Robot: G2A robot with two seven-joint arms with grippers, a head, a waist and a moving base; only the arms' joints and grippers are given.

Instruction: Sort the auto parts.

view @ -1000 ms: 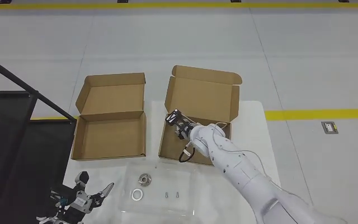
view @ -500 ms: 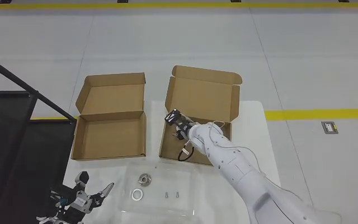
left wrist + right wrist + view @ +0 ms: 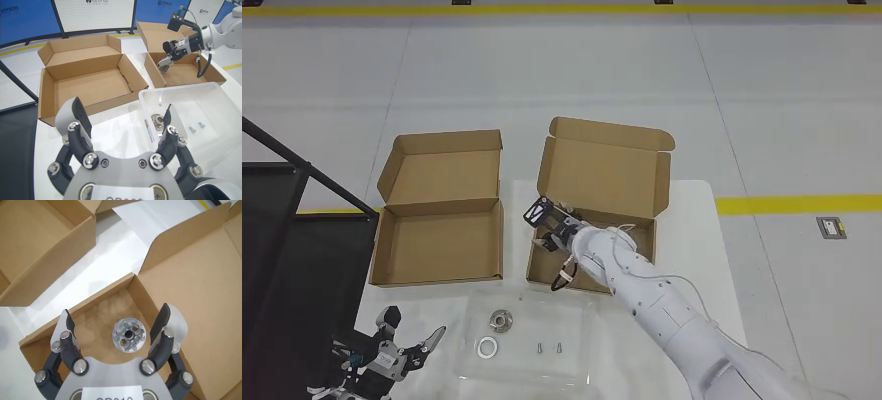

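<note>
My right gripper (image 3: 116, 315) is open inside the right cardboard box (image 3: 198, 275), over its corner nearest the left box. A grey metal hub part (image 3: 129, 334) stands on the box floor right below the fingers, just released. The left wrist view shows the same right gripper (image 3: 165, 61) above the hub (image 3: 164, 69). From above, the right gripper (image 3: 547, 238) is at that box's left wall. My left gripper (image 3: 122, 106) is open and holds nothing, near the front left of the table (image 3: 414, 328).
A clear plastic tray (image 3: 177, 88) at the table's front holds a flanged metal part (image 3: 501, 320), a white ring (image 3: 486, 348) and two small bolts (image 3: 192, 129). The open left cardboard box (image 3: 437, 245) sits beside the right box (image 3: 602, 180). A black frame stands at far left.
The right arm has shifted leftward inside the right box, toward its left wall. The left arm has not moved.
</note>
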